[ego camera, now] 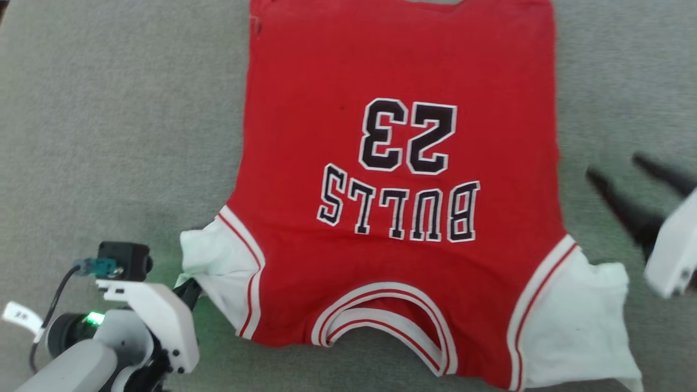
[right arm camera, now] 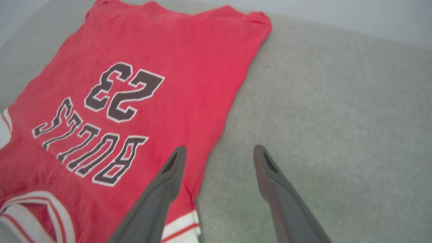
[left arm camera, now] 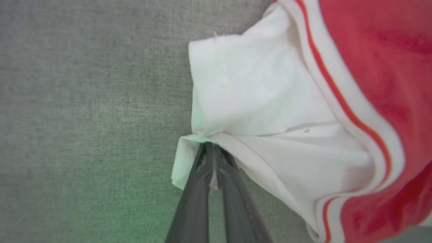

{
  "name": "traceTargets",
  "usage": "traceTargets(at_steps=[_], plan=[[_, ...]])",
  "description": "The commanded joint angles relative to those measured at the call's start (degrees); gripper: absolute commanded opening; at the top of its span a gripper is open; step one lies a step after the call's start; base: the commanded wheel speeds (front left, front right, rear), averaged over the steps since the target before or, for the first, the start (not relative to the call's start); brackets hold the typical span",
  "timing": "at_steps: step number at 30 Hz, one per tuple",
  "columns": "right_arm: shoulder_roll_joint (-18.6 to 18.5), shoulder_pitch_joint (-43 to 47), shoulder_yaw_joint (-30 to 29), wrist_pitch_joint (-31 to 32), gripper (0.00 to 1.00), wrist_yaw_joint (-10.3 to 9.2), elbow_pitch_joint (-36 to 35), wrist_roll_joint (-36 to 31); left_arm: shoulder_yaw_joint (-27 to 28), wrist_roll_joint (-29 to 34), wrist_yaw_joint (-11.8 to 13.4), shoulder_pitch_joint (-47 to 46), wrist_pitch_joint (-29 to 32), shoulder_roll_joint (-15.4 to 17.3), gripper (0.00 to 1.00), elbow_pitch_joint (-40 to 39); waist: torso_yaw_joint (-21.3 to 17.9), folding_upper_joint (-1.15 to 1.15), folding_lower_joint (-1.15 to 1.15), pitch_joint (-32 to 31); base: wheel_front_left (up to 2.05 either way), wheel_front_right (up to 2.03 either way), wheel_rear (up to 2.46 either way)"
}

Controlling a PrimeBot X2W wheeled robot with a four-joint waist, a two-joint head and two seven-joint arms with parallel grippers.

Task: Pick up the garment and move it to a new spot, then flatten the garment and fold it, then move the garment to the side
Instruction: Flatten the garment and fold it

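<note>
Shirt (ego camera: 305, 81) lies print-up, mostly flat on grey tabletop (ego camera: 109, 109). Left claw (left arm camera: 211, 152) clamped on bunched white sleeve (left arm camera: 256, 101); right claw (right arm camera: 219, 148) wide open, empty, just beside shirt's opposite edge. Looks like flattening step. Next: tug sleeve out smooth, then fold.

I see a grey, woven-textured counter (ego camera: 109, 109), evenly lit, with a pale wall (right arm camera: 354, 17) beyond its far edge.
</note>
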Motion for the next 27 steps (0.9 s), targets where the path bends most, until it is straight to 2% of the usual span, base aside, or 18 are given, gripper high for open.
traceTargets(at_steps=[1,9,15,22,25,27], plan=[[0.3,-2.6,-0.2,-0.5,1.0,0.01,1.3,-0.7,-1.3,1.0,-1.0,-1.4,0.5,-2.7,0.0,0.3,1.5,0.0,0.0,1.3,0.0,0.0,0.0],[-0.2,-23.0,0.0,-2.5,1.0,0.01,18.2,-5.2,-3.0,2.3,-3.0,-5.8,0.8,-6.7,0.0,2.3,6.3,0.0,0.0,4.7,0.0,0.0,0.0],[-1.0,-35.7,1.6,-1.3,1.0,0.0,33.1,-8.5,-4.3,3.2,-4.8,-8.2,0.8,-9.6,0.0,4.9,9.7,0.0,0.0,7.4,0.0,0.0,0.0],[0.0,-47.0,0.8,3.4,1.0,0.0,49.6,-14.6,-5.4,3.8,-7.0,-10.9,0.7,-12.8,0.0,8.5,13.2,0.0,0.0,10.0,0.0,0.0,0.0],[1.7,-48.8,-0.2,7.3,1.0,0.01,56.4,-16.4,-5.6,3.7,-7.6,-11.5,0.5,-13.7,0.0,10.3,14.1,0.0,0.0,10.3,0.0,0.0,0.0],[2.6,-48.7,-0.4,13.0,1.0,0.01,61.4,-17.6,-5.7,3.6,-7.8,-11.6,0.5,-14.1,0.0,11.3,14.3,0.0,0.0,10.3,0.0,0.0,0.0]])
